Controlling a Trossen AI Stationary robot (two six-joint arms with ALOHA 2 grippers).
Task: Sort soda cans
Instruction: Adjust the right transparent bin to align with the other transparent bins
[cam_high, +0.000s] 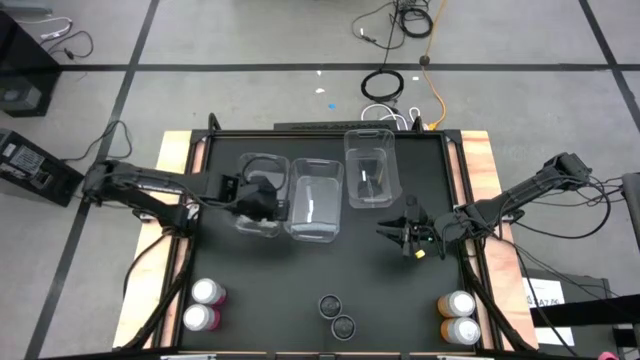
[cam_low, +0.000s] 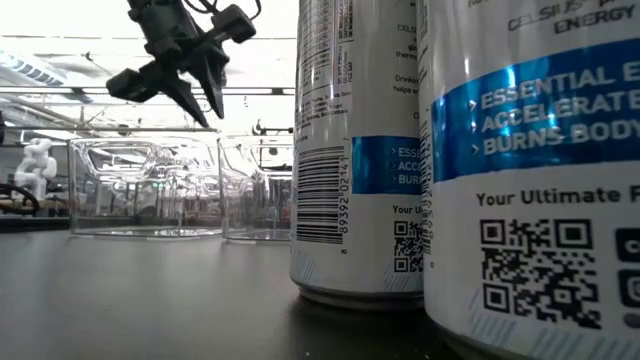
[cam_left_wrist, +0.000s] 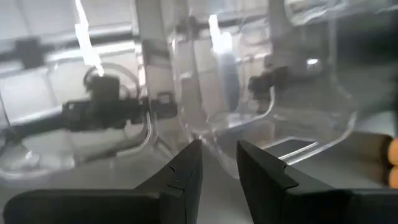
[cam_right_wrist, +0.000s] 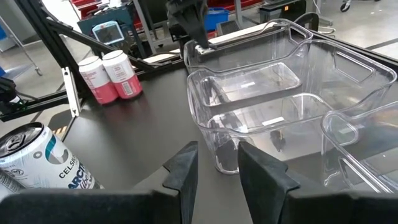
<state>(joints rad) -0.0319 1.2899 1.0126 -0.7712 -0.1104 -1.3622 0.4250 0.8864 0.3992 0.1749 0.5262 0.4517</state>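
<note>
Two pink cans stand at the table's near left and also show in the right wrist view. Two orange cans stand at the near right. Two dark-topped cans with white-and-blue bodies stand at the near middle. My left gripper is slightly open over the left clear bin, near its rim. I cannot tell whether it touches the bin. My right gripper is slightly open and empty. It is level and points toward the middle bin.
Three clear plastic bins stand at the table's middle: left, middle and a farther right one. Bare black tabletop lies between the bins and the cans. Cables lie on the floor beyond the far edge.
</note>
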